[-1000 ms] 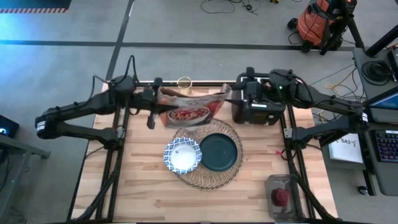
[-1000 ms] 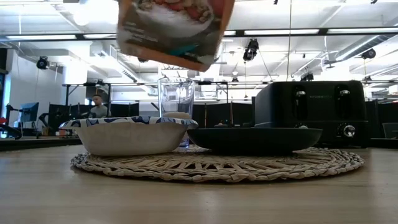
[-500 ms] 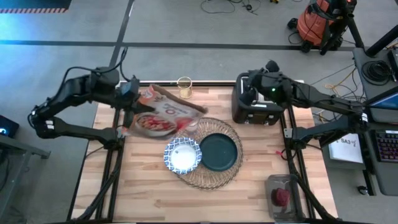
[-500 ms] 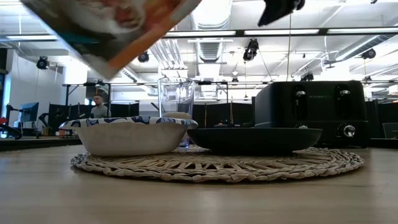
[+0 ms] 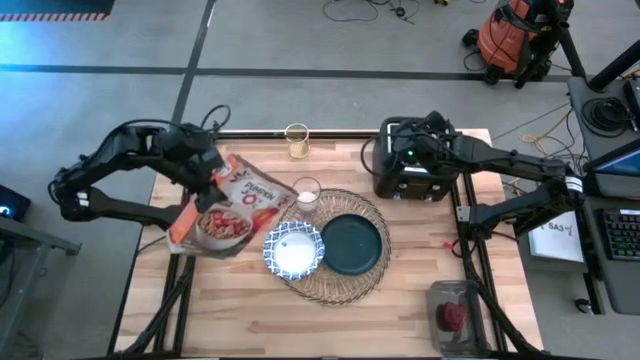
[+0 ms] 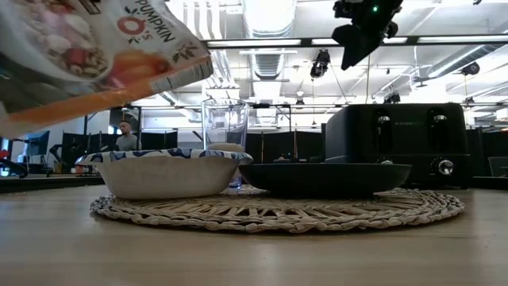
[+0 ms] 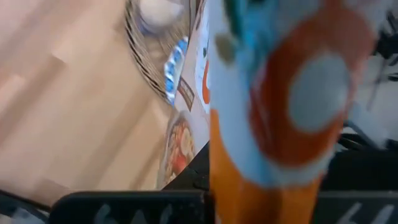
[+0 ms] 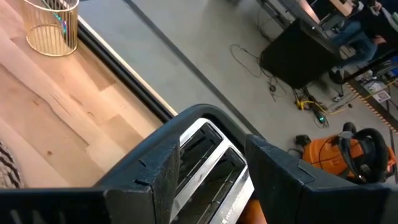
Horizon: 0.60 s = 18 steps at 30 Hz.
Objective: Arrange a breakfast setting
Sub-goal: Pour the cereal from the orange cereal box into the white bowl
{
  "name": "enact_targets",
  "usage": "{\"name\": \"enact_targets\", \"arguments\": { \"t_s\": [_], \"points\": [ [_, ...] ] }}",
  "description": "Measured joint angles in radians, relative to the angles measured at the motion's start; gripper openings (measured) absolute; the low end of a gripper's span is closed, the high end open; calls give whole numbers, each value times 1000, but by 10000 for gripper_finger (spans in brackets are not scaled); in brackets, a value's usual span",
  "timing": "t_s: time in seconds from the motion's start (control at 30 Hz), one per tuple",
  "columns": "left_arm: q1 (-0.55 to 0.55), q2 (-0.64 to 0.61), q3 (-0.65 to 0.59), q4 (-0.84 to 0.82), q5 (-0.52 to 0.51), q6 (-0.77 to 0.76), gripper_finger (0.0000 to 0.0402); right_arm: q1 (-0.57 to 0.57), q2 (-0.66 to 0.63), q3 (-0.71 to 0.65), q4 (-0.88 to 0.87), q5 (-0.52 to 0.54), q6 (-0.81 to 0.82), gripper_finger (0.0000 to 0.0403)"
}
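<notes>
Near edge of table (image 5: 250, 320): red fruit (image 5: 454, 316) in a clear tub (image 5: 455, 318), right corner. Mid-table, placemat (image 5: 335, 282) carries bowl (image 5: 294, 250) and plate (image 5: 351, 244), side by side; glass (image 5: 306, 195) stands at the mat's far-left rim. Left gripper (image 5: 212, 178) clamped shut on cereal bag (image 5: 228, 208), held tilted in the air left of the bowl (bag fills the left wrist view). Far side: right gripper (image 5: 408, 152) over toaster (image 5: 410, 172), fingers (image 8: 165, 180) partly apart, holding nothing, slots showing between them. Gold wire cup (image 5: 296, 139) at far edge.
</notes>
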Motion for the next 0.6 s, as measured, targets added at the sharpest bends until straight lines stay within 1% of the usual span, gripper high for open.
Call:
{"name": "enact_targets", "arguments": {
  "t_s": [0.07,0.17,0.43,0.5,0.6],
  "points": [
    [-2,14,-1,-7,42,-29,0,0,1,0,0,0,1,170],
    [-6,35,-3,-20,68,-39,0,0,-2,0,-1,17,8,167],
    [-28,65,-3,-97,62,-44,0,-5,-10,-3,-73,225,7,164],
    [-37,65,-3,-94,63,-43,0,-13,-10,-8,-109,257,42,162],
    [-58,63,-3,-94,64,-41,0,-33,-12,-30,-173,274,111,162]
  ]
}}
